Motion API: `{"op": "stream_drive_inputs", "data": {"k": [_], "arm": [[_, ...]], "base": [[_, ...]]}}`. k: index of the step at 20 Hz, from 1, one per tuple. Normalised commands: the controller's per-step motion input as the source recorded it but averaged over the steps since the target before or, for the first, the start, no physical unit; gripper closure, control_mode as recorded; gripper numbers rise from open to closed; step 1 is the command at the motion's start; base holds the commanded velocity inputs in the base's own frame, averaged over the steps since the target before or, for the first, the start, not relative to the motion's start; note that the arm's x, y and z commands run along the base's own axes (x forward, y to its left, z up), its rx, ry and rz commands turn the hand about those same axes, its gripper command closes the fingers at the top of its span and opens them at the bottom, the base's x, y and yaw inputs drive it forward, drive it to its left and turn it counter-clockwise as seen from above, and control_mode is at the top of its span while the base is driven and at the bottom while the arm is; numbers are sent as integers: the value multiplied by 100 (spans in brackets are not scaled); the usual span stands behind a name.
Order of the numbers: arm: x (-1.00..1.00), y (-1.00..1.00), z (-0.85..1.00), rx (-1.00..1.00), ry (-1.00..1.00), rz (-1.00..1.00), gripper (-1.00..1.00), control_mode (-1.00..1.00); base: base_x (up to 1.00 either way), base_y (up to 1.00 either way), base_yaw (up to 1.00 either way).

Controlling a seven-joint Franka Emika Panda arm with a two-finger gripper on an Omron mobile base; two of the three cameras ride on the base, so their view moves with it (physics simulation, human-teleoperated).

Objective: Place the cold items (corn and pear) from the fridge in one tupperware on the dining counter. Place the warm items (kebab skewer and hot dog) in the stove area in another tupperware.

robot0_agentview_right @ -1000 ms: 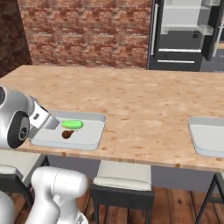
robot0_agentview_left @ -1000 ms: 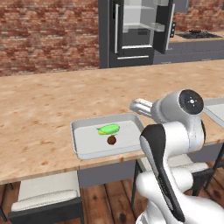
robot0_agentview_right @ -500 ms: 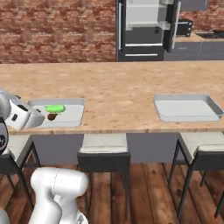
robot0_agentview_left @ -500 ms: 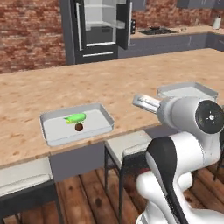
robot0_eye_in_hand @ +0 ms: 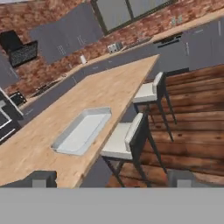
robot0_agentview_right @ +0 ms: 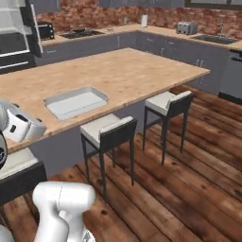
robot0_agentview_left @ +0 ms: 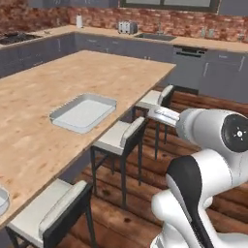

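The gripper [robot0_eye_in_hand: 111, 178], at the hand view's bottom edge, stands spread and empty. An empty tupperware [robot0_agentview_left: 83, 112] lies centre-left on the dining counter [robot0_agentview_left: 34, 140]. Risk: the stools [robot0_agentview_right: 109, 132] just beside the counter could catch the arm if it swings low.

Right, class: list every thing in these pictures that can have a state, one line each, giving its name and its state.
gripper: open, holding nothing
tupperware: empty, lying flat on the dining counter
near stool: unoccupied, pushed up to the counter edge
far stool: unoccupied, at the counter's end
fridge: door open, white inside showing
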Motion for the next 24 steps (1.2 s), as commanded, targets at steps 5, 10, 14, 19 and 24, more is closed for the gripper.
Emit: {"op": "stream_drive_inputs", "data": {"k": [5,10,14,19,24], "arm": [[0,0,0,0,0,0,-100,100],[0,0,0,0,0,0,-100,100],[0,0,0,0,0,0,-100,100],[0,0,0,0,0,0,-100,100],[0,0,0,0,0,0,-100,100]], "base": [[21,-76,-100],[52,-69,-96],[87,-3,-18],[96,8,6],[100,4,45]]}}
